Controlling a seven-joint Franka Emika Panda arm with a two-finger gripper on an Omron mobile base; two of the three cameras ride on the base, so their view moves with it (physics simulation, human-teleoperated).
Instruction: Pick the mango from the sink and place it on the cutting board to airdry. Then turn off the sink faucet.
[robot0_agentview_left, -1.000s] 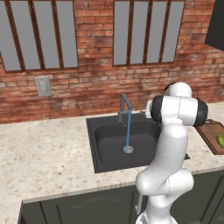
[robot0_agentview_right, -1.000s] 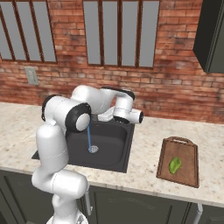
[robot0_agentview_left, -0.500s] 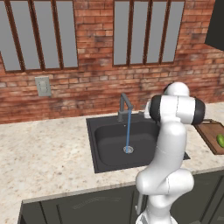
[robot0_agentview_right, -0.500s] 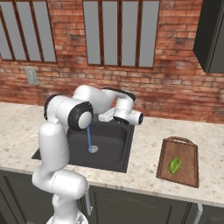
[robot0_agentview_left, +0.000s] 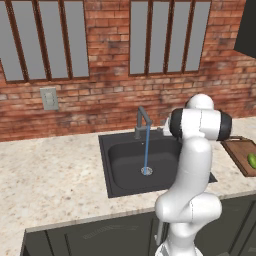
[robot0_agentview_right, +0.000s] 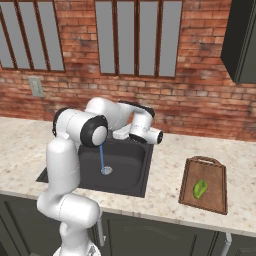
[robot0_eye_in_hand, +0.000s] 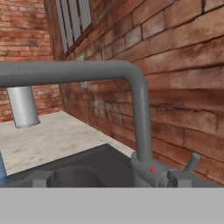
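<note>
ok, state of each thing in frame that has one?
sink faucet: on, a stream of water falling to the drain
faucet handle: sticking up and tilted, not touched
sink: nothing in the basin but the water
mango: out of the sink, lying on the board
cutting board: flat on the counter, right of the sink
gripper: open, holding nothing, close by the faucet

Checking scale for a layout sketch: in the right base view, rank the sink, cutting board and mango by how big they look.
1. sink, though the arm hides part of it
2. cutting board
3. mango, lying on the board
</note>
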